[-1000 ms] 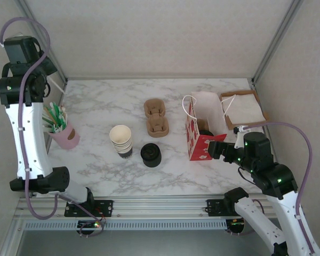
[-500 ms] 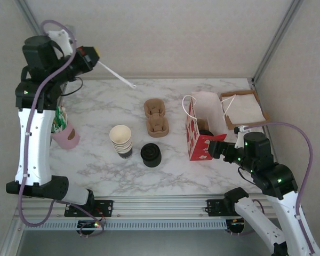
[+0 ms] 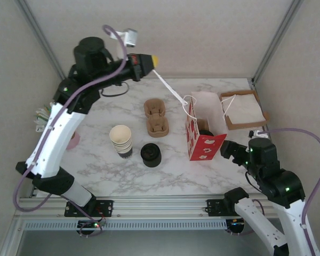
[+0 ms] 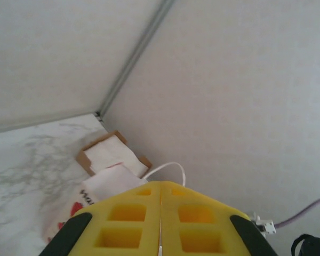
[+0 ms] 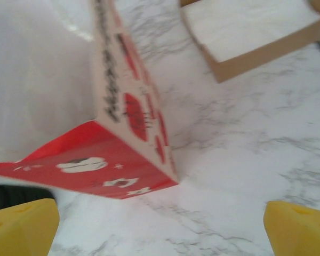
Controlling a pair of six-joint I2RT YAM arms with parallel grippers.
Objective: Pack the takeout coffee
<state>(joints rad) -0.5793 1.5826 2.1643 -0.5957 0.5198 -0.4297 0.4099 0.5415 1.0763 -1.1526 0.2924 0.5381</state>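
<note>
Steer thin white stick, pinched in left fingers, tip-first into open red-and-white paper bag, spread right fingers ready just beside

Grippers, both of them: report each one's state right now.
Left gripper: shut on a thin white stick.
Right gripper: open, holding nothing, beside the red paper bag.

Bright, soft, even light all round; only faint shadows lie on the marble surface. The right wrist view smears the red bag, and its yellow fingers are out of focus.
</note>
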